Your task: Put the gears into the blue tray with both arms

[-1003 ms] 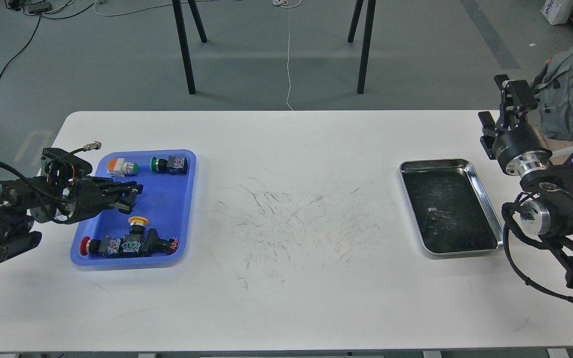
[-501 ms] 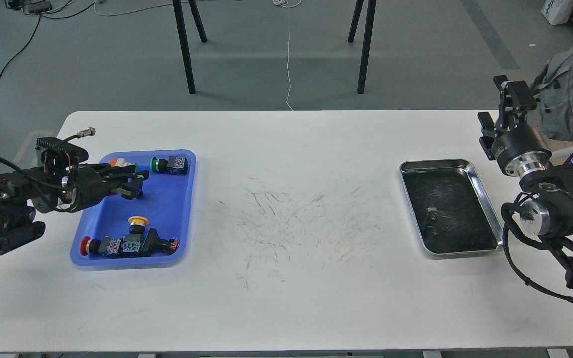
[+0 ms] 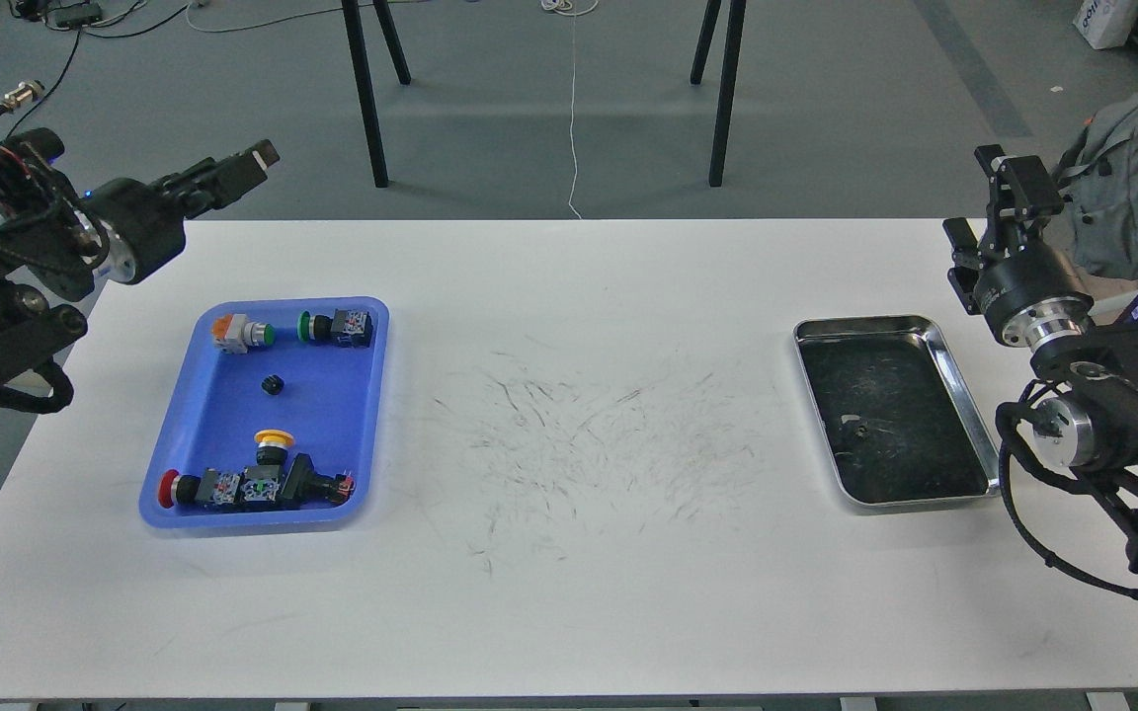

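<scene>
One gear (image 3: 275, 385) is lying mid blue tray (image 3: 362, 415), left of frame; silver tray is empty. Left gripper (image 3: 251, 165) is hovering upper left, right gripper (image 3: 999, 212) far right; finger states unclear.

We see a white table (image 3: 569, 612), matt and smooth, its middle scuffed with fine dark scratches. Near its left edge the blue tray (image 3: 196, 395) looks like smooth plastic with a soft sheen. A small gear (image 3: 274, 384) on it is matt black. Near the right edge the silver tray (image 3: 964, 395) has a shiny metal rim and a dark, scratched inside. Our arms are matt black with polished silver metal joint rings (image 3: 1048, 331).
</scene>
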Controlling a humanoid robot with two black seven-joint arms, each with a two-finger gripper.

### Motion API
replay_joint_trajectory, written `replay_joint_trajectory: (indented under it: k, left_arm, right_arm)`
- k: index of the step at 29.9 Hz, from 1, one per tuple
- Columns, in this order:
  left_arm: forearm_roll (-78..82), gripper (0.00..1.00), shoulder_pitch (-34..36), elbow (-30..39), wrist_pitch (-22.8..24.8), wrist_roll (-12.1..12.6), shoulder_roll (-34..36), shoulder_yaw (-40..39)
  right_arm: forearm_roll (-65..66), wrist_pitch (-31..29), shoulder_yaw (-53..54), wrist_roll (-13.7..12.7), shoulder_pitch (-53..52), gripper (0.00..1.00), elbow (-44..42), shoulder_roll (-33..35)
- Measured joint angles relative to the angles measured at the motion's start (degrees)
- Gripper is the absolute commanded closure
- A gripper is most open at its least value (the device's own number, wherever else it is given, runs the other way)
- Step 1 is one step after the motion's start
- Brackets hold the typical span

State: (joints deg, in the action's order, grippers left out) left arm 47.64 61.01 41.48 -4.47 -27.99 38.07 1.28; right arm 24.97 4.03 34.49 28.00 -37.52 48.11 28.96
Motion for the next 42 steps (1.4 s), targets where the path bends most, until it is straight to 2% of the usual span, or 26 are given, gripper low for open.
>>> replay_joint_trajectory:
  k: [2, 5, 13, 17, 21, 26, 33, 42]
  left_arm:
    - [-4.85, 0.01, 0.19, 0.27, 3.85, 0.00, -0.60, -4.65]
    - [-10.37, 0.01, 1.41, 0.19, 6.23, 0.00, -2.48, -7.58]
    - [-17.09, 0.01, 4.95, 0.01, 6.78, 0.00, -6.40, -12.60]
    - [-18.01, 0.01, 5.01, 0.05, 7.13, 0.00, -7.46, -15.61]
    - [-19.10, 0.00, 4.71, -0.21, 9.91, 0.00, -9.21, -19.55]
    - [-21.03, 0.00, 3.64, -3.19, 12.21, 0.00, -12.41, -20.58]
    - [-23.47, 0.00, 0.77, -6.47, 16.24, 0.00, -16.58, -20.67]
    - [-26.39, 0.00, -1.86, -6.81, 22.82, 0.00, -17.98, -20.42]
  right_arm:
    - [0.01, -0.03, -2.24, 0.00, -0.33, 0.04, 0.74, 1.31]
    - [-0.01, -0.03, -6.25, 0.00, -1.47, 0.04, 2.38, 3.89]
    - [0.98, -0.81, -18.77, 0.00, -6.35, 0.04, 9.00, 12.84]
    - [5.54, -2.97, -30.14, 0.00, -12.89, 0.04, 12.96, 18.49]
    - [7.59, -5.64, -41.44, -0.09, -20.32, 0.04, 14.68, 21.26]
    - [9.18, -6.74, -49.97, -0.27, -25.77, 0.04, 15.73, 23.65]
    - [22.29, -10.20, -52.93, -0.93, -29.18, 0.04, 16.99, 25.97]
    - [35.51, -13.21, -52.93, -1.11, -32.05, 0.04, 16.97, 25.80]
